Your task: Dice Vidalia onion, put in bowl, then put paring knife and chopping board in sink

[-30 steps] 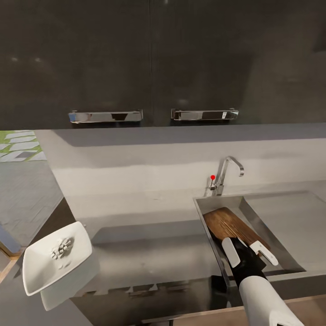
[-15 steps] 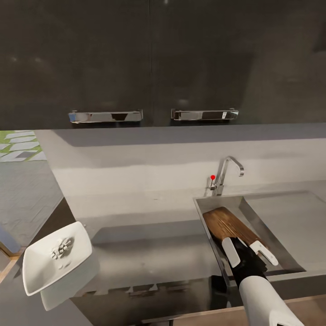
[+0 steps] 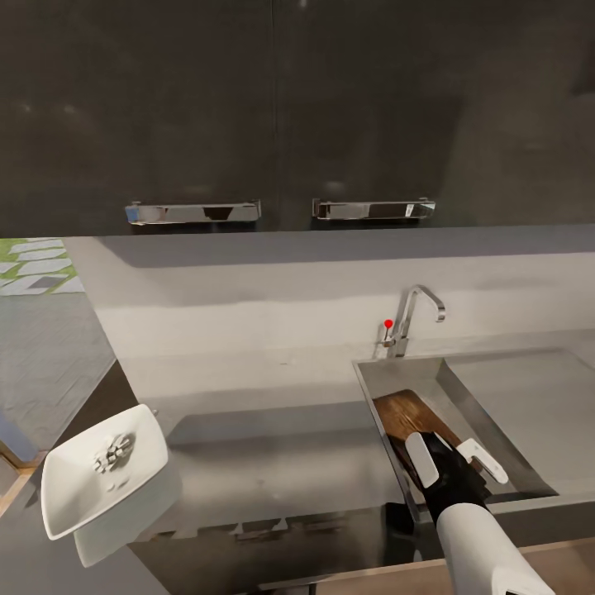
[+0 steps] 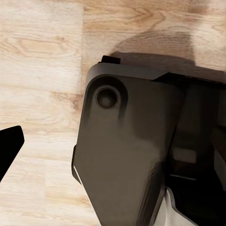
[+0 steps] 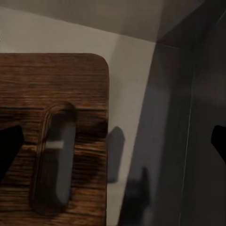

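The brown chopping board (image 3: pixel 408 413) lies inside the sink (image 3: pixel 489 417), against its left wall. My right gripper (image 3: pixel 453 461) hangs open just over the board's near end, its white fingers apart and off the wood. In the right wrist view the board (image 5: pixel 52 94) with its slot-shaped handle hole (image 5: pixel 52 157) lies on the steel floor between the spread black fingertips (image 5: pixel 9 143). The white bowl (image 3: pixel 78 496) sits tilted at the left end of the countertop (image 3: pixel 273 463), with white diced onion (image 3: pixel 114 453) inside. The paring knife is out of view. My left gripper (image 4: pixel 113 146) points at the wood floor beside the robot's dark base.
A chrome tap (image 3: pixel 411 318) with a red dot stands behind the sink, and a flat steel drainer (image 3: pixel 529 397) lies to its right. Glossy black wall cabinets (image 3: pixel 281 107) with chrome handles hang above the counter. The counter ends at the left, just past the bowl.
The chopping board has dropped from a raised, tilted pose to lie lower in the sink. My right gripper's fingers have spread slightly and stay in place above it.
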### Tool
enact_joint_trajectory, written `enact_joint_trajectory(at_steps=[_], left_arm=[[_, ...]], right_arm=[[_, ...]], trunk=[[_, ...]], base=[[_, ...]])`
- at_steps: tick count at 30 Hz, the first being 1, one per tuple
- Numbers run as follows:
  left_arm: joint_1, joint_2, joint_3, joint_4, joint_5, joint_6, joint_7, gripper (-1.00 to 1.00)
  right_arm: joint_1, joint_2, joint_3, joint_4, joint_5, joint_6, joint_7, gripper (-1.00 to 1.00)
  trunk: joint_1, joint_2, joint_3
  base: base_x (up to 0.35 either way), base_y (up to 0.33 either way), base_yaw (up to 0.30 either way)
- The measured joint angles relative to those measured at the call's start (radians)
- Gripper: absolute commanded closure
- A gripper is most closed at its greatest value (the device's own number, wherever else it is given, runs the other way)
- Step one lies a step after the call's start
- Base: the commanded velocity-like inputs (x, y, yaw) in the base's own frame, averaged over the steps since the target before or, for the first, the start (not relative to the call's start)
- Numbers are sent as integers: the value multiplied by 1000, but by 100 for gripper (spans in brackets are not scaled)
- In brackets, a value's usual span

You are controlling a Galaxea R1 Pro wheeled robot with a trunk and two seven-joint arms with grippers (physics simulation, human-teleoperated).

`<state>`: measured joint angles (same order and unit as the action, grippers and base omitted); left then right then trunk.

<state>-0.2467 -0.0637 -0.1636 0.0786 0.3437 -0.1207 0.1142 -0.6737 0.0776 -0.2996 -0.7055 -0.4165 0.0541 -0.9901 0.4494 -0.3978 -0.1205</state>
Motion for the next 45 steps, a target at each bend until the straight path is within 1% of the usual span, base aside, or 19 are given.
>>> enact_joint_trajectory(at_steps=[6, 11, 14, 18, 22, 24, 27, 28, 30, 32, 33, 35, 36, 38, 40, 41, 42, 44, 45], left_arm=[[0, 0, 0, 0, -1, 0, 0, -100], [0, -1, 0, -1, -1, -1, -1, -100], [0, -1, 0, -1, -1, -1, -1, -100], [0, -2, 0, -2, -1, -1, -2, -100], [0, -2, 0, -2, -1, -2, -2, -100], [0, -2, 0, -2, -1, -2, -2, -100], [0, -2, 0, -2, -1, -3, -2, -100], [0, -2, 0, -2, -1, -4, -2, -100], [0, -1, 0, -2, -1, -11, -1, -100], [0, 1, 0, -3, -1, -23, 0, -100], [0, 3, 0, -3, -1, -36, 0, -100], [0, 11, 0, -3, 0, -74, -1, -100], [0, 13, 0, -3, 0, -85, -1, -100], [0, 22, 1, -3, 0, -125, -1, -100], [0, 28, 1, -3, 0, -148, -1, -100], [0, 28, 1, -3, 0, -152, -1, -100], [0, 28, 0, -3, 0, -154, -1, -100], [0, 29, 0, -3, 0, -158, -1, -100], [0, 29, 0, -3, 0, -158, -1, -100]], right_arm=[[0, 0, 1, -27, 1, 0, -2, -100], [0, 0, 5, -100, 2, 7, -4, -100], [0, 2, 9, -163, 2, 39, -4, -100], [0, 6, 21, -286, 4, 190, -3, -100], [0, 5, 71, -428, 4, 381, 9, -100], [1, 2, 85, -468, 4, 448, 31, -100], [1, -3, 95, -525, 12, 574, 119, -100], [1, -5, 95, -530, 14, 592, 138, -100], [1, -46, 98, -545, 24, 655, 241, -100], [1, -113, 100, -550, 29, 686, 351, -100], [1, -152, 107, -552, 29, 705, 423, -100], [1, -229, 125, -553, 30, 754, 600, -100], [0, -251, 129, -554, 29, 765, 651, -100], [0, -327, 137, -558, 31, 795, 851, -100], [1, -391, 144, -561, 28, 809, 1038, -100], [1, -407, 146, -561, 40, 811, 1087, -100], [1, -412, 146, -561, 52, 812, 1109, -100], [1, -426, 147, -562, 129, 813, 1178, -100], [1, -427, 147, -562, 144, 813, 1191, -100]], trunk=[[0, 0, 0], [0, 0, 0], [0, 0, 0], [0, 0, 0], [0, 0, 0], [0, 0, 0], [0, 0, 0], [0, 0, 0], [0, 0, 0], [0, 0, 0], [0, 0, 0], [0, 0, 0], [0, 0, 0], [0, 0, 0], [0, 0, 0], [0, 0, 0], [0, 0, 0], [0, 0, 0], [0, 0, 0]], base=[[0, 0, 0], [0, 0, 0], [0, 0, 0], [0, 0, 0], [0, 0, 0], [0, 0, 0], [0, 0, 0], [0, 0, 0], [0, 0, 0], [0, 0, 0], [0, 0, 0], [0, 0, 0], [0, 0, 0], [0, 0, 0], [0, 0, 0], [0, 0, 0], [-18, 0, 0], [-73, 0, 0], [-139, 0, 0]])
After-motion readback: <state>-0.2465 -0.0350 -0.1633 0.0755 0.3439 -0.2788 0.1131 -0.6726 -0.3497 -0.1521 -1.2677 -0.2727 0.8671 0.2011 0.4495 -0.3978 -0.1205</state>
